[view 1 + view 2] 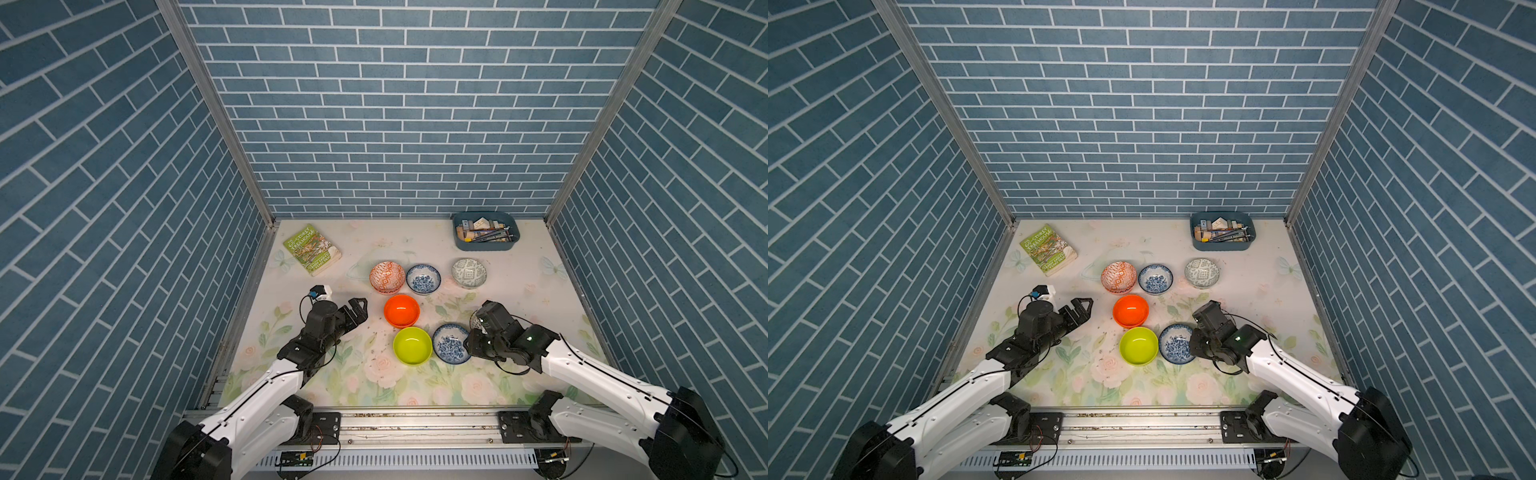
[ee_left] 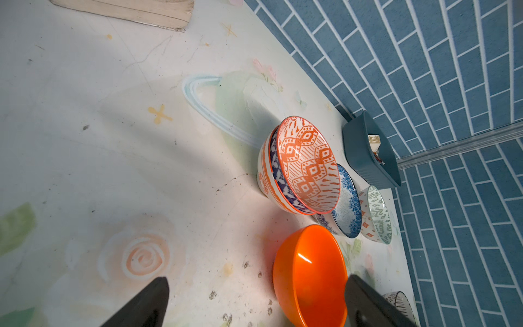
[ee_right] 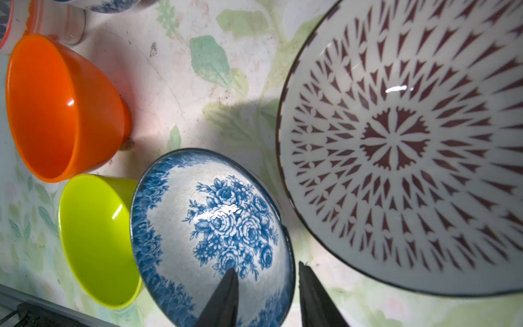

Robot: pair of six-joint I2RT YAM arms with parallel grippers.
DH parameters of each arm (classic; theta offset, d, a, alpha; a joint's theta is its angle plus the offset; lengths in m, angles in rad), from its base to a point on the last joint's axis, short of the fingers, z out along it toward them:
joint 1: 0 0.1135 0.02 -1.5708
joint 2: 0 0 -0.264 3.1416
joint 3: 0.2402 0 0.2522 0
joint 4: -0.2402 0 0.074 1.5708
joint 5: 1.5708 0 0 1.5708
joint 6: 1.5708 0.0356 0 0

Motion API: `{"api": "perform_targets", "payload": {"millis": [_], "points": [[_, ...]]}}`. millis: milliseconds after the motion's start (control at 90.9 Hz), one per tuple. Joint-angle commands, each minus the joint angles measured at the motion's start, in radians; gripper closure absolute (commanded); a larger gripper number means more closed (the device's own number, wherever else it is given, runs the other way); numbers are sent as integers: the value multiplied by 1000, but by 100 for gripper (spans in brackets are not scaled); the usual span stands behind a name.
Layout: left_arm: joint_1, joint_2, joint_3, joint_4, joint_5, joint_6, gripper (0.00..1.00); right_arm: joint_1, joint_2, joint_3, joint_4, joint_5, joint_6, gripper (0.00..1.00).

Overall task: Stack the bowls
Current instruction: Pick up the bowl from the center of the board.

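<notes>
A blue-white floral bowl [image 1: 449,343] sits beside a lime-green bowl [image 1: 412,345]. My right gripper [image 3: 267,266] is open and straddles its rim, one finger inside and one outside [image 3: 311,294]. A brown-lattice white bowl [image 3: 410,141] lies close by, mostly hidden under the right wrist in both top views. A plain orange bowl [image 1: 401,311] stands in the middle. Behind it are an orange-white patterned bowl [image 2: 308,167] nested on others, a second blue floral bowl [image 1: 423,279] and a grey-green bowl [image 1: 468,272]. My left gripper [image 1: 359,309] hangs wide open just left of the orange bowl, holding nothing.
A green book [image 1: 312,249] lies at the back left. A blue tray [image 1: 485,230] of small items sits at the back right. Blue brick walls close the table on three sides, and a metal rail [image 1: 415,419] runs along the front.
</notes>
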Motion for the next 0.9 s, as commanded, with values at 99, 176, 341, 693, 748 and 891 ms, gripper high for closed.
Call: {"api": "perform_targets", "payload": {"millis": [99, 176, 341, 693, 748, 891], "points": [[-1, 10, 9, 5, -6, 3, 0, 21, 49, -16, 28, 13, 18, 68], [0, 6, 9, 5, -8, 3, 0, 22, 56, -17, 28, 23, 15, 72], [-1, 11, 10, 5, -9, 3, 0, 23, 68, -9, 27, 30, 11, 85], [-1, 15, 10, 7, -6, 3, 0, 23, 59, 56, -48, 66, -11, 100], [0, 14, 10, 7, -5, 3, 0, 24, 46, 75, -58, 68, -12, 100], [-1, 14, 10, 7, -4, 4, 0, 22, 33, 143, -72, 65, -18, 100]]}}
